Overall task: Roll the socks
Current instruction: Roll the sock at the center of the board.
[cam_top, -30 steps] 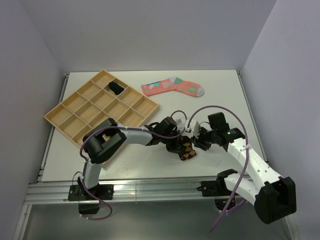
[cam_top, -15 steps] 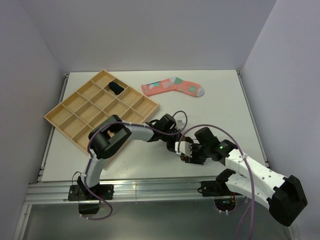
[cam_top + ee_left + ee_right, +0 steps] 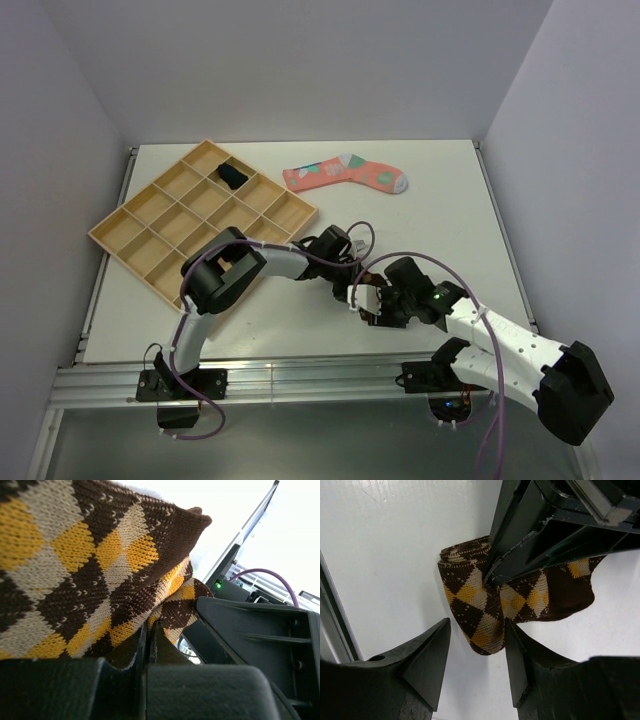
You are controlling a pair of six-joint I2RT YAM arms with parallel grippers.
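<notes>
Left gripper (image 3: 490, 577) is clamped on the brown-and-orange diamond sock (image 3: 470, 600), its two fingers pressed nearly together with a fold of the knit caught between them. The sock is bunched into a short folded bundle on the white table (image 3: 450, 200), near the front edge and between the two arms. Right gripper (image 3: 476, 630) faces the left one with jaws apart. One end of the bundle sits in the gap between its fingers (image 3: 427, 655); contact cannot be told. From above, both wrists crowd over the bundle and hide most of it. Pink sock (image 3: 345, 175) lies flat, well apart, toward the far edge. Navy sock (image 3: 232, 176) sits in a compartment near the far corner of the wooden tray (image 3: 130, 225), far left.
</notes>
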